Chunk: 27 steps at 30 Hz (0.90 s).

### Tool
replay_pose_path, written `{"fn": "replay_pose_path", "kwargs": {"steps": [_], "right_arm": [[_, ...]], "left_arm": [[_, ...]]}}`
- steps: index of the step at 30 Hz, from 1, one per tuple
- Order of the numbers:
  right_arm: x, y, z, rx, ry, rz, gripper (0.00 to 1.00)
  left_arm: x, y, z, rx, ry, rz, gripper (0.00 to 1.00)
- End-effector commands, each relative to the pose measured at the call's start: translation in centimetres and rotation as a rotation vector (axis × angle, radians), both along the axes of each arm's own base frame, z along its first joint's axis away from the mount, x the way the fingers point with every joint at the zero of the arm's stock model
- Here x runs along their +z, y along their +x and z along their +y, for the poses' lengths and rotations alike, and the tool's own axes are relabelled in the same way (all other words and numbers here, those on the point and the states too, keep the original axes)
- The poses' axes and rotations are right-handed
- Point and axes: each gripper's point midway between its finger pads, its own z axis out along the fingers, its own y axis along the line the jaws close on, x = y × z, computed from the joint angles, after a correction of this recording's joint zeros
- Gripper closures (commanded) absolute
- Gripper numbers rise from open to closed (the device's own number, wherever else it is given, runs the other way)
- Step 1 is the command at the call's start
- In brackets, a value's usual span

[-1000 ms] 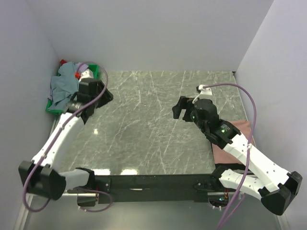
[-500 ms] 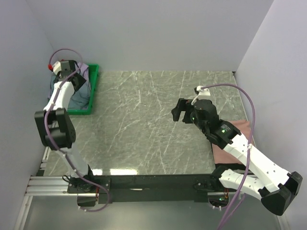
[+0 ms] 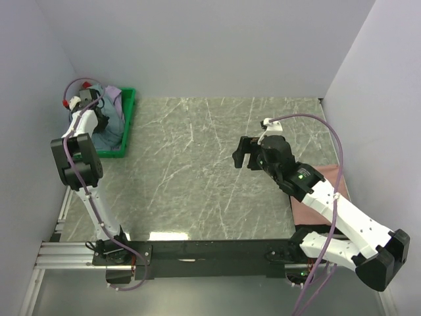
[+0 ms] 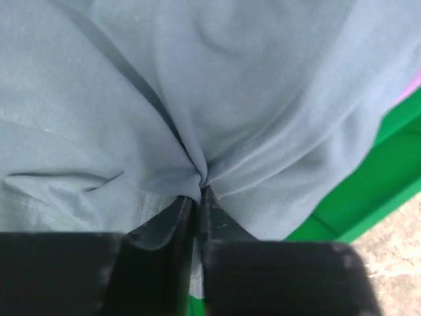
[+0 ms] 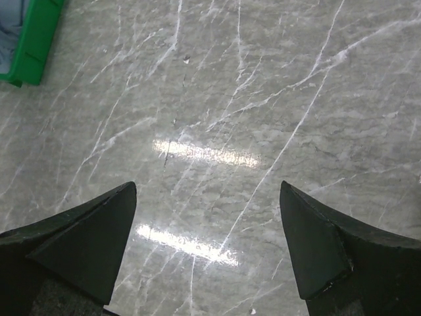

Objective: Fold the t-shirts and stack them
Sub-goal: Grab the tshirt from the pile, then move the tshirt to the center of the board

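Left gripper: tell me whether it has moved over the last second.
Yes. The left gripper went from the right rim of the green tray to its middle, now pinching the grey-blue t-shirt.

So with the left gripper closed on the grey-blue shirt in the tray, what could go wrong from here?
1. The left gripper holds only a small pinch of the grey-blue shirt; the fold may slip out on lifting.
2. The lavender shirt lies against it in the green tray and could be dragged out too.
3. The cloth may catch on the tray's rim and tug the tray along.
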Motion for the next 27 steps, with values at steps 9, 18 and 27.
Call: {"fn": "replay_pose_path", "kwargs": {"steps": [9, 18, 27], "right_arm": [[1.0, 0.6, 0.8, -0.002, 0.044, -0.014, 0.05], [3.1, 1.6, 2.4, 0.031, 0.088, -0.039, 0.08], [6.9, 2.5, 2.4, 0.016, 0.124, -0.106, 0.08]], "left_arm": [[17.7, -1.1, -2.0, -0.126, 0.073, -0.306, 0.99], [37.6, -6.4, -9.6, -0.473, 0.108, -0.72, 1.0], [54.3, -14.9, -22.5, -0.852, 0.113, -1.173, 0.99]]}}
